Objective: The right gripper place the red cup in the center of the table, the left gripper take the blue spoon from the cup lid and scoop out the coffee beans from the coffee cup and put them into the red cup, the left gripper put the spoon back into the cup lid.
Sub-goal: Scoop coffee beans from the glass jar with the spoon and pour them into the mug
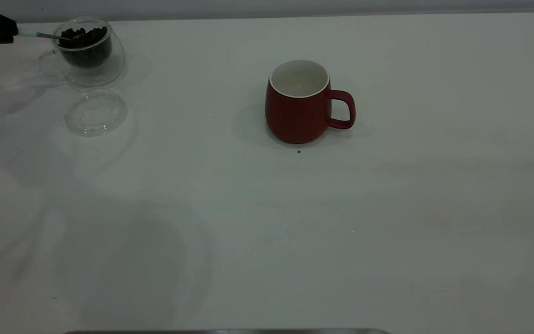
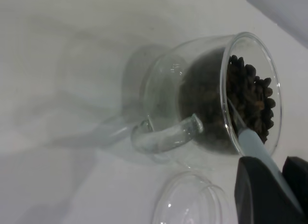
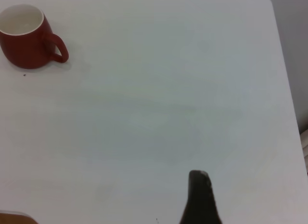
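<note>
Exterior view, upper left: my left hand (image 1: 9, 31) pinches the blue spoon (image 1: 40, 34), bowl buried in the coffee beans (image 1: 84, 37); the coffee cup (image 1: 88, 51) stands upright beside the cup lid (image 1: 96, 112). The red cup (image 1: 298, 102) waits mid-frame.

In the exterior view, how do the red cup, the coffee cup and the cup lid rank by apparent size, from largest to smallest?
1. The red cup looks largest.
2. The coffee cup comes next.
3. The cup lid looks about as wide as the coffee cup but is flat, so their order is unsure.
</note>
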`<action>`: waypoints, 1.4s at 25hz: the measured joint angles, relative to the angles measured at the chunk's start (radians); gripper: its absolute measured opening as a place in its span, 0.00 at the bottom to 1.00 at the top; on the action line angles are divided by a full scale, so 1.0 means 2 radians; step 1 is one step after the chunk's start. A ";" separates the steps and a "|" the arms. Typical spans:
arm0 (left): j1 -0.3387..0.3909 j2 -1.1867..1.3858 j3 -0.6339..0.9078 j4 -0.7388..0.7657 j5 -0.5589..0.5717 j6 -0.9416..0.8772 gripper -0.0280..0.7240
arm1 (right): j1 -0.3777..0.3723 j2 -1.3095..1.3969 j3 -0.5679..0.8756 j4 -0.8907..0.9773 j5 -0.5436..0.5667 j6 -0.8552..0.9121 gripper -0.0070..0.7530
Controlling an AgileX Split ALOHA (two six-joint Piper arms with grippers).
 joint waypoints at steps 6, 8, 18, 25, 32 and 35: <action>0.000 0.000 0.000 0.000 0.006 -0.047 0.20 | 0.000 0.000 0.000 0.000 0.000 0.000 0.79; 0.001 0.000 0.000 -0.007 0.014 -0.053 0.20 | 0.000 0.000 0.000 0.000 0.000 0.000 0.79; 0.012 0.000 0.000 -0.035 0.046 -0.092 0.20 | 0.000 0.000 0.000 0.000 0.000 0.000 0.79; 0.020 0.000 0.000 -0.035 0.066 -0.096 0.20 | 0.000 0.000 0.000 0.000 0.000 0.000 0.79; 0.045 0.000 0.000 -0.033 0.103 -0.096 0.20 | 0.000 0.000 0.000 0.000 0.000 0.000 0.79; 0.055 0.000 0.000 -0.032 0.124 -0.087 0.20 | 0.000 0.000 0.000 0.000 0.000 0.000 0.79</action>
